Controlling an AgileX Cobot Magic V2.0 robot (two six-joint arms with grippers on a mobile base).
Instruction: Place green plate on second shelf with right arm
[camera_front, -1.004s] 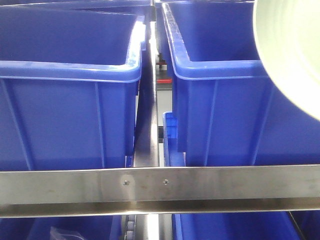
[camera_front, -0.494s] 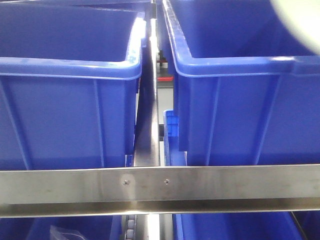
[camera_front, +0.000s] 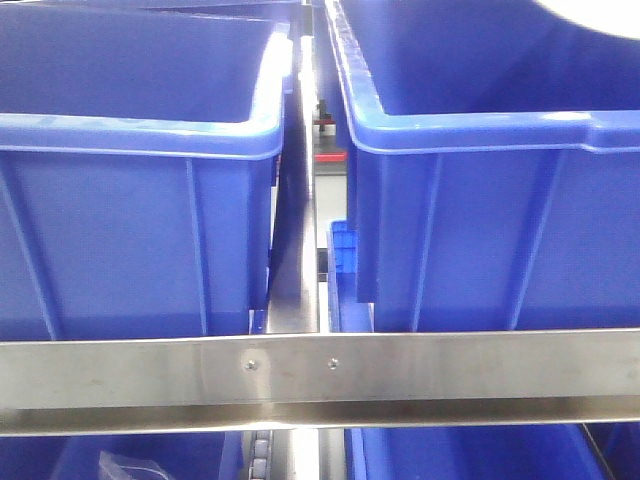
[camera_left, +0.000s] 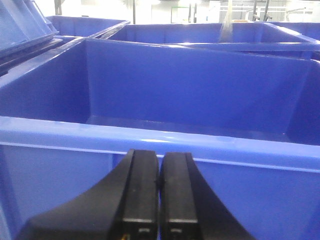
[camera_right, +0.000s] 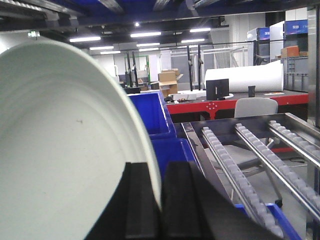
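Observation:
The green plate (camera_right: 65, 150) fills the left of the right wrist view, held on edge with its inner face toward the camera. My right gripper (camera_right: 159, 200) is shut on its rim, one finger on each side. In the front view only a pale sliver of the plate (camera_front: 600, 15) shows at the top right corner, above the right blue bin (camera_front: 480, 200). My left gripper (camera_left: 159, 195) is shut and empty, right in front of the wall of a blue bin (camera_left: 165, 90).
Two large blue bins, the left one (camera_front: 130, 200) beside the right, stand on a steel shelf rail (camera_front: 320, 370) with a steel divider (camera_front: 300, 200) between them. More blue bins show below. Roller tracks (camera_right: 250, 155) and blue bins (camera_right: 160, 125) lie ahead of the right gripper.
The plate has risen in the front view, from covering the upper right corner to a thin sliver at the top edge. The bins have shifted slightly; the shelf has not moved.

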